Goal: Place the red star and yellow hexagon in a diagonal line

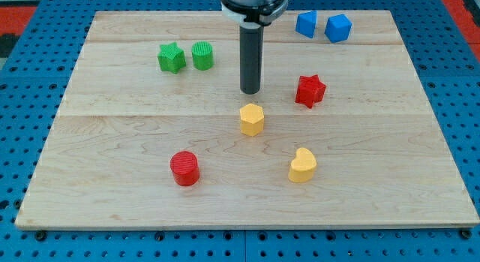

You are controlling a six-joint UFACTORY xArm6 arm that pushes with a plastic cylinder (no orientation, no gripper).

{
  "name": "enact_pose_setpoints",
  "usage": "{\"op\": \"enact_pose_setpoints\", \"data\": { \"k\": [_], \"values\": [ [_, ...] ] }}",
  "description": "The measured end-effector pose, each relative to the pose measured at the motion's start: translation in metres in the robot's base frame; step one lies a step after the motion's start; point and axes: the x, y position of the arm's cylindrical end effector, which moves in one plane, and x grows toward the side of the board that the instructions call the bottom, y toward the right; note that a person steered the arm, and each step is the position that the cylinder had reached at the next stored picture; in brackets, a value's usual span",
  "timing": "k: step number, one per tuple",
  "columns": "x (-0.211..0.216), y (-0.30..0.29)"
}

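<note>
The red star (310, 91) lies right of the board's middle. The yellow hexagon (252, 119) lies near the middle, below and to the left of the star. My tip (250, 91) stands just above the hexagon, a short gap from it, and well left of the red star. It touches neither block.
A green star (171, 58) and a green cylinder (202, 55) sit at upper left. Two blue blocks (306, 24) (337, 28) sit at upper right. A red cylinder (184, 168) lies lower left, a yellow heart (303, 166) lower right. The wooden board (112, 209) rests on a blue pegboard.
</note>
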Motion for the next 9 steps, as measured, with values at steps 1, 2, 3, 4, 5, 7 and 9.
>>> {"op": "enact_pose_setpoints", "data": {
  "k": [1,2,3,4,5,7,9],
  "values": [
    [0.028,-0.038],
    [0.089,0.045],
    [0.113,0.095],
    [0.113,0.046],
    [0.158,0.055],
    [0.165,0.123],
    [0.069,0.036]
  ]
}}
